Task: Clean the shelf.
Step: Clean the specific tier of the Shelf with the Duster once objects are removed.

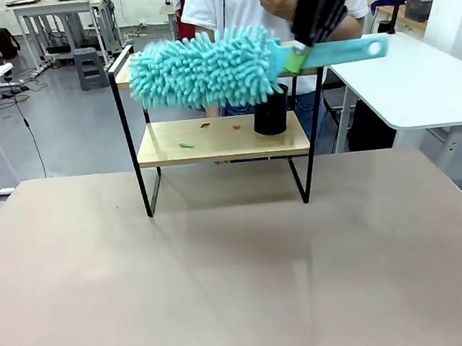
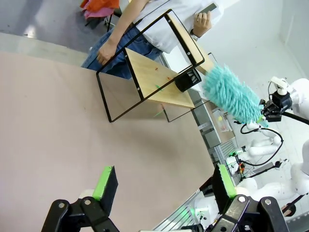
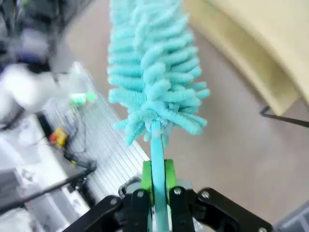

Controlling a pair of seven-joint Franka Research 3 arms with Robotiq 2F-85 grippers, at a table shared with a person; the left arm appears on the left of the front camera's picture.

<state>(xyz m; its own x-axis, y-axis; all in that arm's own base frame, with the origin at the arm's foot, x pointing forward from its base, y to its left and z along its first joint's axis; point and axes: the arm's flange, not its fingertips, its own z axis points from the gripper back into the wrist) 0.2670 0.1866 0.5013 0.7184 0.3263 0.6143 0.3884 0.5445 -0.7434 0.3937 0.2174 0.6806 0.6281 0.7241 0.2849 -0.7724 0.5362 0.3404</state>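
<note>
Shelf point(image 1: 211, 142): bits on lower board.
Right claw point(image 3: 157, 180): clamps duster point(image 1: 203, 68), near top board.
Left claw point(image 2: 166, 182): wide.
Next: likely sweep boards.

The two-tier wood-and-black-frame shelf point(image 1: 162, 145) stands upright, teal duster point(image 1: 203, 68) at its top board.

**No legible writing**

No word, number or brand can be read. A green print on the person's white shirt point(image 1: 230, 4) is cut off and blurred. The shelf point(image 1: 162, 145) and the duster point(image 1: 204, 70) bear no legible label.
</note>
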